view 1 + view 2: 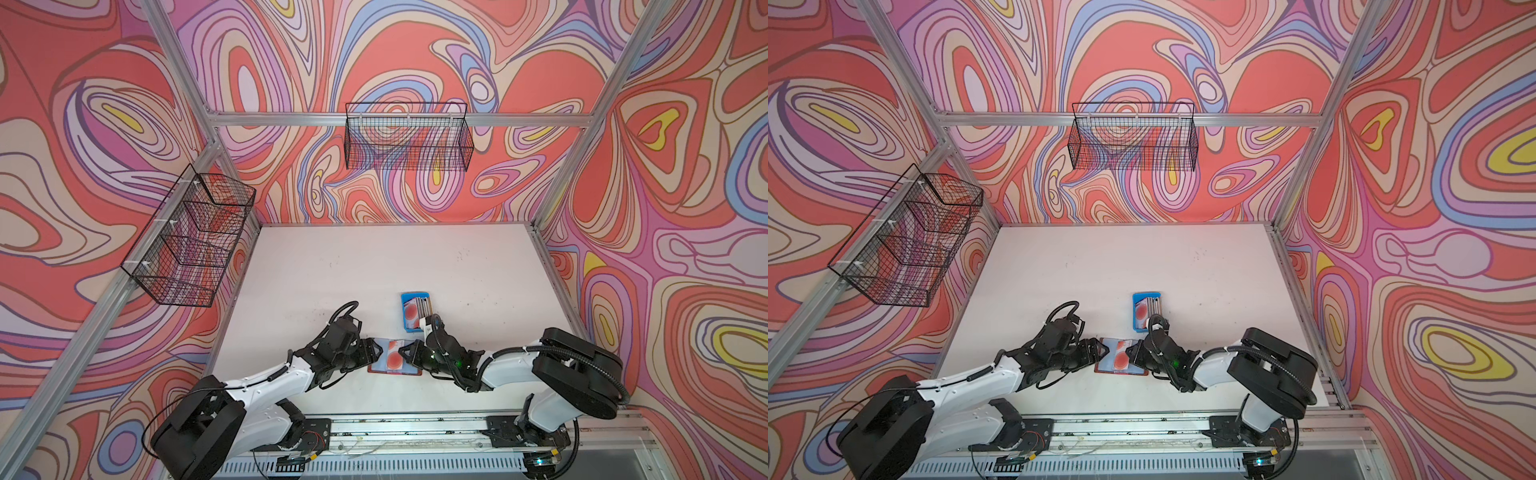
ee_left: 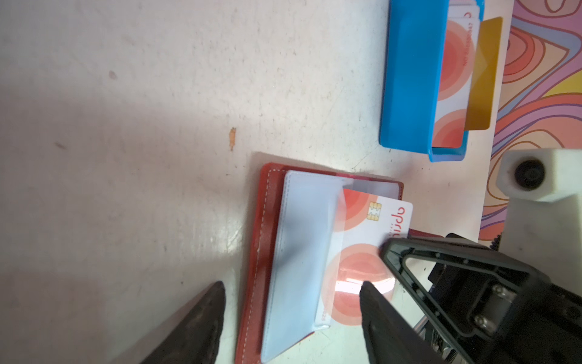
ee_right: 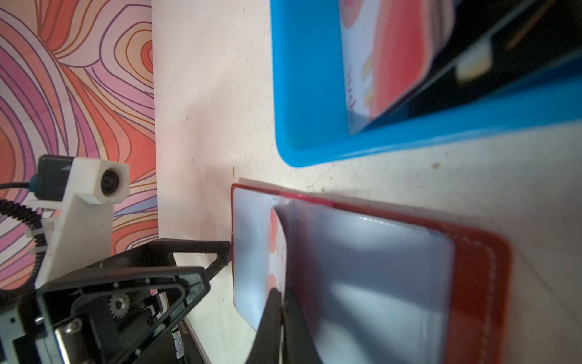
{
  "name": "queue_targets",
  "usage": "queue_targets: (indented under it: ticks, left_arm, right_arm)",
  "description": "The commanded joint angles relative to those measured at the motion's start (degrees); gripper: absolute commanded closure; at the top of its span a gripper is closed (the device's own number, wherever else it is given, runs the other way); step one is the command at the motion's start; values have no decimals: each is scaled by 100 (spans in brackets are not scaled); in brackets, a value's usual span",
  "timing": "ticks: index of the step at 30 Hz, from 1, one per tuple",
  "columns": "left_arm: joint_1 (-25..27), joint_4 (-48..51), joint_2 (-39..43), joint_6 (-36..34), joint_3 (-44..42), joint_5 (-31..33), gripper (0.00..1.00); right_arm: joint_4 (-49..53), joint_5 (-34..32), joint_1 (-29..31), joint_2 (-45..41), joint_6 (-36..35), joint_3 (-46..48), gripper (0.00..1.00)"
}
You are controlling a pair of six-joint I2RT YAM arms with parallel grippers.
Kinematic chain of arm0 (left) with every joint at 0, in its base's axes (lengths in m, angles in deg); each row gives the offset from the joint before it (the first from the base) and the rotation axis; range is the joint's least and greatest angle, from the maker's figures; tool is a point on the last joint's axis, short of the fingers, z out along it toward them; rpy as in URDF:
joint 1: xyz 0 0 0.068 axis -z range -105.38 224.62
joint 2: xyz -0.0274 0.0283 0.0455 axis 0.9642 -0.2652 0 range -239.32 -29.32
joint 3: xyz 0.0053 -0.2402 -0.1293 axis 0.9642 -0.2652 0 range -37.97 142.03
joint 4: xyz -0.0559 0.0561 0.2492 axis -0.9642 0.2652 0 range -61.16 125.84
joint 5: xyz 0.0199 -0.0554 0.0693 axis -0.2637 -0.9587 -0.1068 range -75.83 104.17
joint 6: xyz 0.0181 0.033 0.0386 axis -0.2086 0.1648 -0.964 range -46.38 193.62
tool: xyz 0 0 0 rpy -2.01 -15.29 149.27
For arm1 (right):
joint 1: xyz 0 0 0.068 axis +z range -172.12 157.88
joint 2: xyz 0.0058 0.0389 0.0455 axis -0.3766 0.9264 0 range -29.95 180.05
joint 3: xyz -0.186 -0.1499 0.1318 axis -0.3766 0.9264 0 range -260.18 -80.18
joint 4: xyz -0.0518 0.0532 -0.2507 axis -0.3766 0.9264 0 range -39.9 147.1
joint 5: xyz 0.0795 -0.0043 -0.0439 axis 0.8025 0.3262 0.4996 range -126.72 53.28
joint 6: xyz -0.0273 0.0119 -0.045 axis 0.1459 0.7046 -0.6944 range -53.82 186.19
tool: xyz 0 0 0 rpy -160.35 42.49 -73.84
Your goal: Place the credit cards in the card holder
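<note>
The right jaws are closed flat on the outer edge of a white card with red circles (image 2: pixel 362 233). The card's leading part sits inside a clear sleeve (image 2: pixel 302 252) of the card holder (image 2: pixel 267 220), and the chip end still pokes out. The left jaws stand wide. One tip is down by the holder's stitched outer edge on the worktop (image 2: pixel 126 157), and the other is over the sleeve where the card enters. Whether that tip presses on the plastic I cannot tell. The holder lies open and flat between the two arms in both top views (image 1: pixel 376 370), red cover down and clear pages up. The pages that show look blank, so this seems to be the first card going in, though anything tucked underneath would be hidden. I judge the task to be at an early stage: one card is partway seated and needs pushing home, and the rest are yet to be moved. Just beyond the holder, near it but apart, stands the blue tray (image 2: pixel 409 78). It holds a leaning stack of cards (image 2: pixel 453 63): another white one with red circles in front, pale ones behind, and a gold card (image 2: pixel 482 78) at the back. Their count is not clear. Two wire baskets hang on the walls (image 1: pixel 409 137) (image 1: pixel 191 237), and I can make out nothing in them.
</note>
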Motion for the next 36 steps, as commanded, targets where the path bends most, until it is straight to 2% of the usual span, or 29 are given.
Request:
queue_targets:
  ticks: [1,14,26,36]
  left_arm:
    - [43,216,94,-88,2,-17,30]
    - [61,375,145,-194,46,44,30]
    - [104,483,517,-150,-54,96,30]
    - [104,579,523,-185,-88,314,30]
  right_arm:
    - [164,137,49,237,37,-63,100]
    - [1176,101,55,484,-505,-641,100]
    - [1616,77,54,902,-747,-1152,100]
    - [2981,-685,49,269,-1137,-1534,63]
